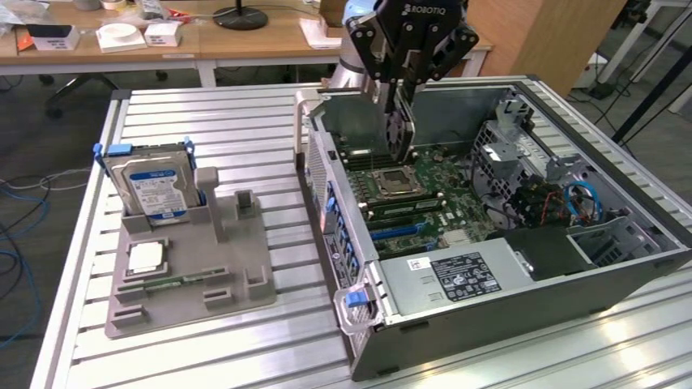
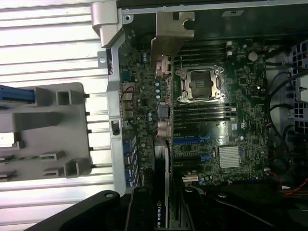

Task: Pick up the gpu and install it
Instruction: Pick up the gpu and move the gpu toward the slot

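Pinching the gpu (image 1: pixel 401 130) by its upper edge, the fingers (image 2: pixel 140 214) of the gripper (image 1: pixel 398 96) stand narrow, closed on the thin card. It hangs straight below them, on edge, with its metal bracket (image 2: pixel 171 33) toward the case's rear wall. The card looks light and stiff but fragile, so the grip belongs on its flat faces, clear of the contacts. Beneath the fingers lies the motherboard (image 1: pixel 433 190), with the CPU socket (image 1: pixel 390 182) just beside the card's lower edge. The hard drive (image 1: pixel 157 190) stands well apart, outside the case (image 1: pixel 605 271).
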